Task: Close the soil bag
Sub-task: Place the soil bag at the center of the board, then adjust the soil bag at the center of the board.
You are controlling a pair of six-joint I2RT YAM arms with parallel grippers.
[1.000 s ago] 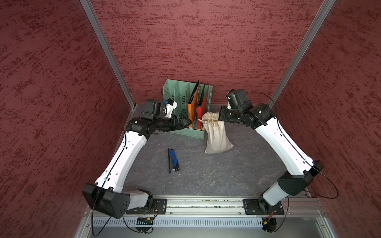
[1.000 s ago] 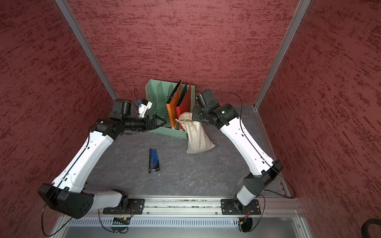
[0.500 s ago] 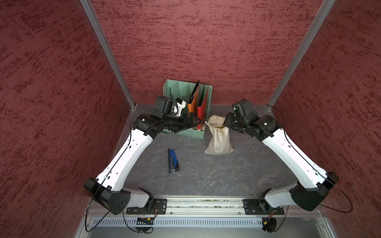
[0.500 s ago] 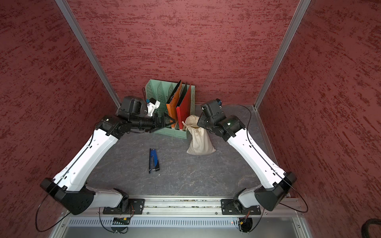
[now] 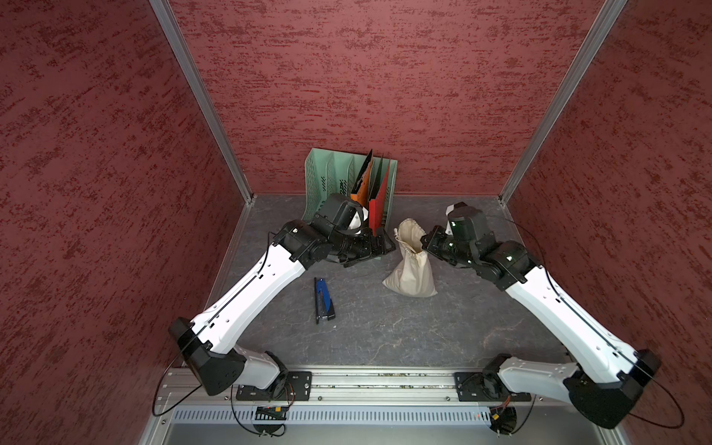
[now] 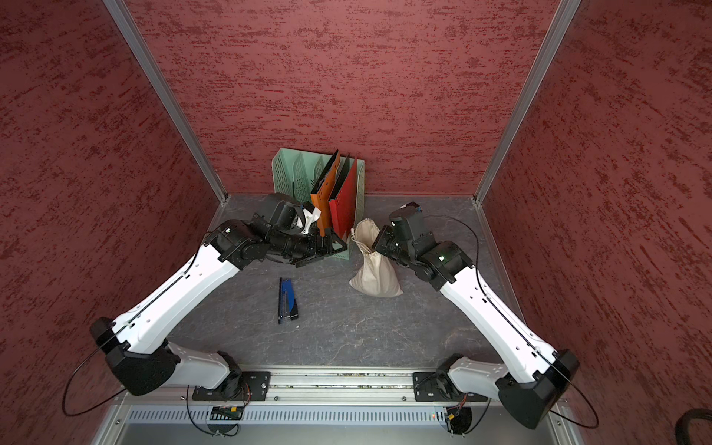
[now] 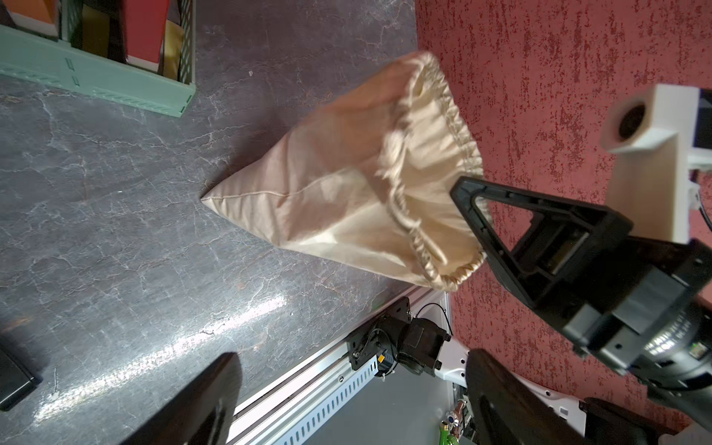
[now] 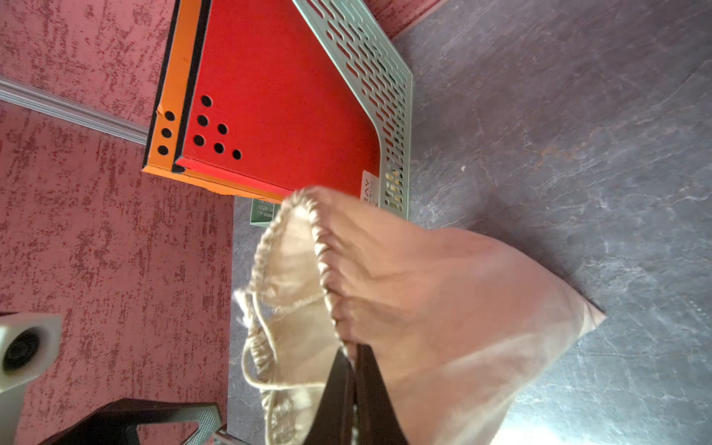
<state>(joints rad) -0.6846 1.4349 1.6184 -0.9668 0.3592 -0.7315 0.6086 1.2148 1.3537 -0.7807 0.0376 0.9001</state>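
In both top views the soil bag (image 5: 410,269) (image 6: 375,271) stands right of centre on the grey surface (image 5: 385,335), just right of the green file rack (image 5: 321,179), with its mouth open. The right tool (image 8: 352,352) is pinched tight on the bag's gathered rim. The base seems to rest on the surface, though blur leaves that unsure. The left tool (image 5: 379,252), left of the bag and apart from it, has its fingers (image 7: 208,397) spread wide, holding nothing. A blue stapler (image 5: 323,302) lies lower left of the bag.
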